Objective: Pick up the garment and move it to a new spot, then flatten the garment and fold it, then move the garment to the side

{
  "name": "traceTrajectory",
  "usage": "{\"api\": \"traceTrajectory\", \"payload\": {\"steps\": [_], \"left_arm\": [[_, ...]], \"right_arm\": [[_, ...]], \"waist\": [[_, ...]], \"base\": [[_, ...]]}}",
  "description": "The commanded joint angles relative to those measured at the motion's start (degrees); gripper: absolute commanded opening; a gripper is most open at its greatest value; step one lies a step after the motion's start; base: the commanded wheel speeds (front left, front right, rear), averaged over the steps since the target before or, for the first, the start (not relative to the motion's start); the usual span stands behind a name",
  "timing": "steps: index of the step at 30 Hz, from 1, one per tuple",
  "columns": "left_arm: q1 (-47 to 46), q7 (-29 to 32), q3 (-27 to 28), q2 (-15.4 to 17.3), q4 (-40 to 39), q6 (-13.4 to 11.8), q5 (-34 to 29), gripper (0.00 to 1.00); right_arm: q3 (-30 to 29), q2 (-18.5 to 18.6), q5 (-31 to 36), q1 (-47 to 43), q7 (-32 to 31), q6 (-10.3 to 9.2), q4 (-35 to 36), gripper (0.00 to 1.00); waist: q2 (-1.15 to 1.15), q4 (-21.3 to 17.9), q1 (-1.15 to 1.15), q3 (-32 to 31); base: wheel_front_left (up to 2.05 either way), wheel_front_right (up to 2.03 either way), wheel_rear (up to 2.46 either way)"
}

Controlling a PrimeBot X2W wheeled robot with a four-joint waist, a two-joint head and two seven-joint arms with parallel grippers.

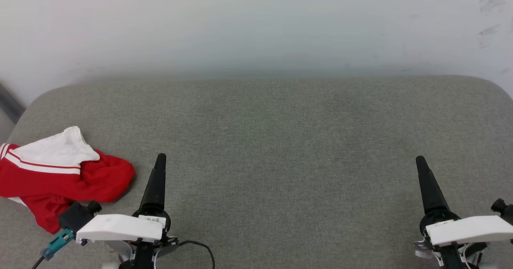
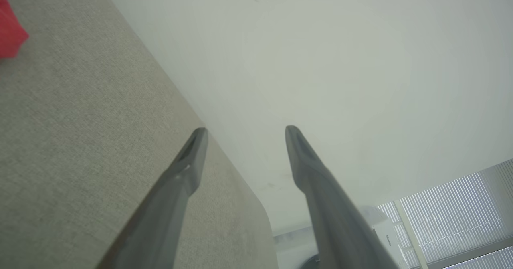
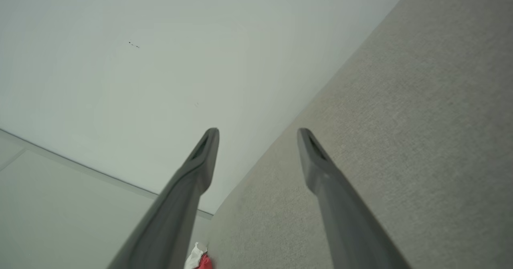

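Sitting bunched on grey fabric surface [image 1: 280, 140], red jersey [image 1: 80, 181] untouched; left gripper [image 2: 245, 130] just beside it, jaws wide, prob. staged for pickup; right gripper [image 3: 258, 129] well apart, also wide, empty.

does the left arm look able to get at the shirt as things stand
Probably yes: the shirt lies crumpled just to the left of the open left gripper, on the same grey surface, with nothing between them.

A lab-like room is suggested by a cloth-covered tabletop [image 1: 280, 140], bare white wall [image 1: 256, 20] and blinds [image 2: 461, 217] beyond the left hand [image 2: 245, 129].
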State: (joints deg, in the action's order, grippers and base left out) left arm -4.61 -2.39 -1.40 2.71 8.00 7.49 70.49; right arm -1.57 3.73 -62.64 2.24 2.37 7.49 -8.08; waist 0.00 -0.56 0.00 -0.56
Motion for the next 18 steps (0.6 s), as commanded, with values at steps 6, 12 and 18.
{"api": "traceTrajectory", "payload": {"steps": [6, 12, 18], "left_arm": [[-0.96, -1.53, -0.7, 0.16, -0.34, 0.0, -8.21, 1.0], [-1.23, -3.03, -1.43, 0.17, 1.16, 0.0, -18.4, 1.0], [-1.38, -4.08, -1.69, 0.35, 2.62, 0.0, -26.15, 1.0]], "right_arm": [[0.77, 0.74, 8.68, -0.03, 1.57, 0.01, 1.21, 1.0], [1.35, 1.17, 18.16, -0.15, 3.05, 0.01, -0.06, 1.0], [1.35, 1.08, 24.33, 0.25, 3.51, 0.01, -0.82, 1.0]], "waist": [[0.0, -0.04, 0.0, -0.17], [0.0, -0.01, 0.0, -0.26], [0.0, -0.04, 0.0, -0.2]], "base": [[0.0, 0.0, 0.0], [0.0, 0.0, 0.0], [0.0, 0.0, 0.0]]}}
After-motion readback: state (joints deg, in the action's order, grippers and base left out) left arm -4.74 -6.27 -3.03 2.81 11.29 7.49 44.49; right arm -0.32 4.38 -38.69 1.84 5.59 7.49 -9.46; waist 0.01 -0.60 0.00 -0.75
